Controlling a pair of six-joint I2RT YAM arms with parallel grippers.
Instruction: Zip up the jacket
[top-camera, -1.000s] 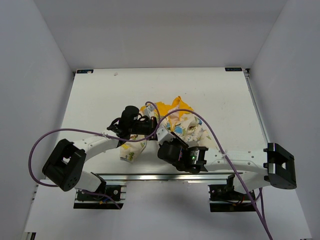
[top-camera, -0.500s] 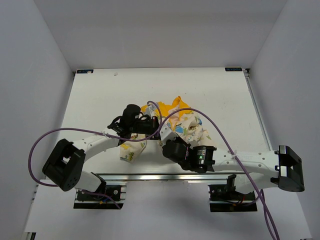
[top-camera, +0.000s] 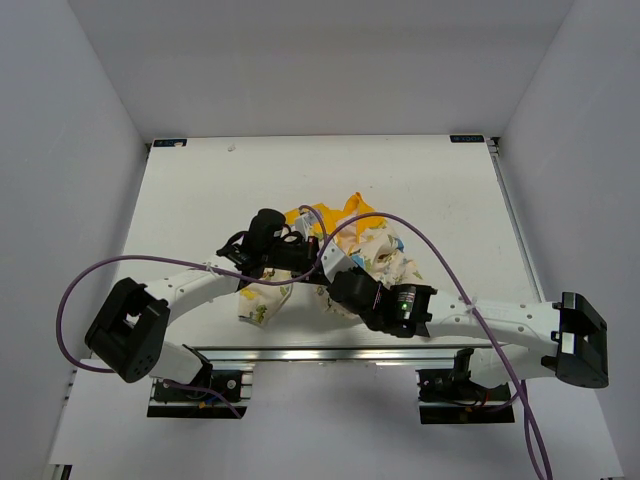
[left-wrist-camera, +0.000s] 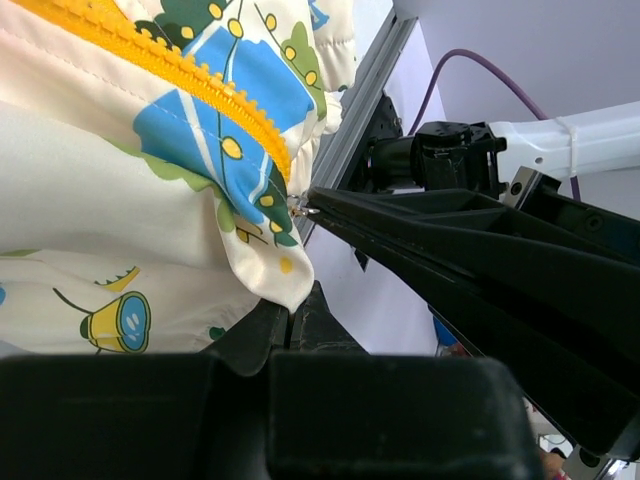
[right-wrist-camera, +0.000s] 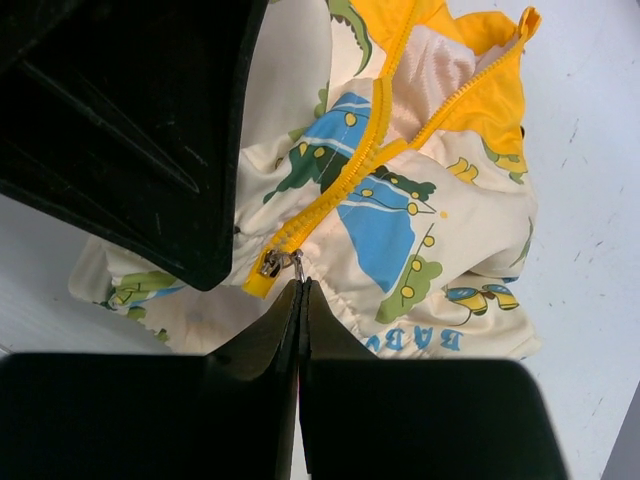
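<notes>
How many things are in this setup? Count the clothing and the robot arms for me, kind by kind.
jacket: 1
robot arms: 2
Total: 3

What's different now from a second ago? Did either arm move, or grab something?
The right arm swung its elbow outward to the right, and its wrist slid slightly right. The right gripper is shut at the zipper pull. It has just grabbed the pull. The left gripper stayed put, pinching the hem of the jacket, which barely shifted.
</notes>
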